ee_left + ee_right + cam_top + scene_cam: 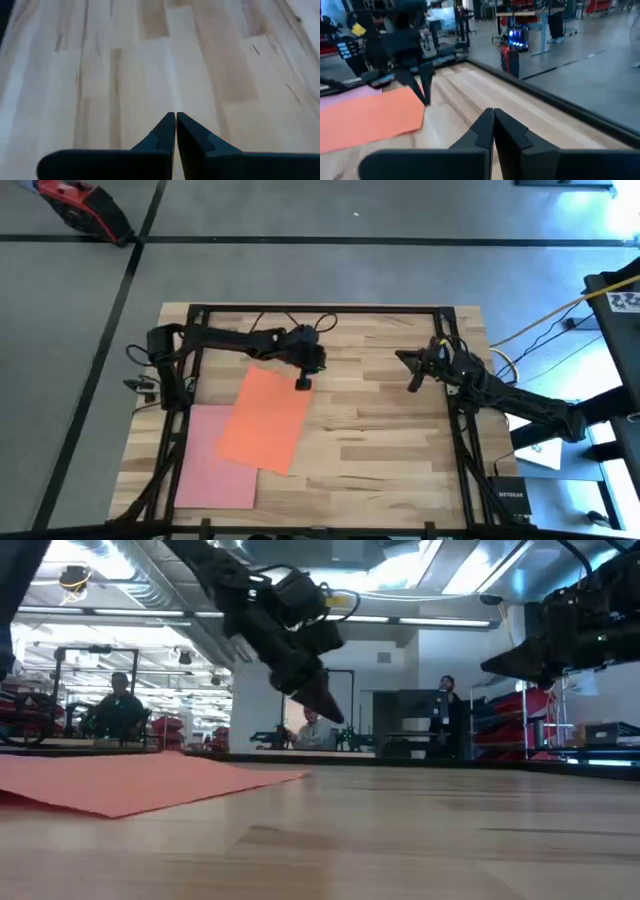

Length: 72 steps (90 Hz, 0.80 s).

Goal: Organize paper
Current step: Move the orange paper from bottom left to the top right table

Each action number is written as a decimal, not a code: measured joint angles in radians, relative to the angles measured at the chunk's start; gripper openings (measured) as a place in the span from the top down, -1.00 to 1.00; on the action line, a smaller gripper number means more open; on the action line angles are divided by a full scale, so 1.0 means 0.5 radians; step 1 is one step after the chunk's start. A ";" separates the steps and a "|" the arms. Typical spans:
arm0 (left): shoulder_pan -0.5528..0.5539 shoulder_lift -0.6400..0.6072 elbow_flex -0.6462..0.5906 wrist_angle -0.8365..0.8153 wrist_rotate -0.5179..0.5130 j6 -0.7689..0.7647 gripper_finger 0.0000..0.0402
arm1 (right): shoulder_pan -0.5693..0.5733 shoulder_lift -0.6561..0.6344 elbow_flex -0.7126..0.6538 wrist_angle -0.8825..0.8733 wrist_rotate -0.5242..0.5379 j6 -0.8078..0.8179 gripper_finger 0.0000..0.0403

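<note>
pink sheet (pixel 212 470): right part hidden under orange sheet (pixel 266 420)
pink sheet, low view: can't make it out
orange sheet, right wrist view: cut by picture edge
people (pixel 118 700) in room: too small to tell

Orange paper sheet (pixel 265 420) lying flat and tilted on the left half of the wooden table, overlapping a pink paper sheet (pixel 210 465) beneath it, nearer the front-left corner.

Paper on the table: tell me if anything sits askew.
The orange sheet lies tilted across the pink sheet, overlapping its upper right part, edges not lined up. The left gripper is at its top right corner.
</note>
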 joint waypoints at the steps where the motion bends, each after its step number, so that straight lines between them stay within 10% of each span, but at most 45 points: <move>1: 0.003 0.009 0.013 0.000 0.000 0.001 1.00 | 0.000 0.000 0.000 0.005 0.000 0.000 1.00; 72: -0.308 -0.053 0.246 -1.095 -0.123 0.000 1.00 | 0.000 0.000 0.001 0.138 -0.447 0.212 1.00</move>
